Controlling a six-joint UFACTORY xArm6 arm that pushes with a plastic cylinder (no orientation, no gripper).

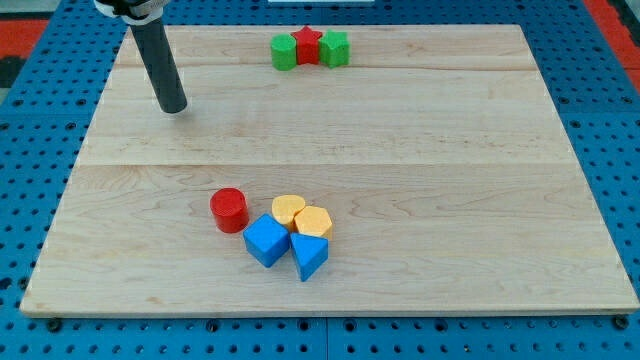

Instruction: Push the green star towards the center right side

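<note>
Two green blocks flank a red star (308, 44) in a tight row near the view's top edge, just left of the middle. The left green block (285, 53) looks rounded. The right green block (336, 48) looks more angular, possibly the star; its shape is too small to be sure. All three appear to touch. My tip (174, 108) rests on the board at the upper left, well to the left of the row and a little below it, touching no block.
A cluster lies low in the middle of the wooden board (500, 200): a red cylinder (229, 209), a yellow block (288, 210), a yellow hexagon-like block (314, 222), a blue cube (266, 240) and a blue triangle (309, 256).
</note>
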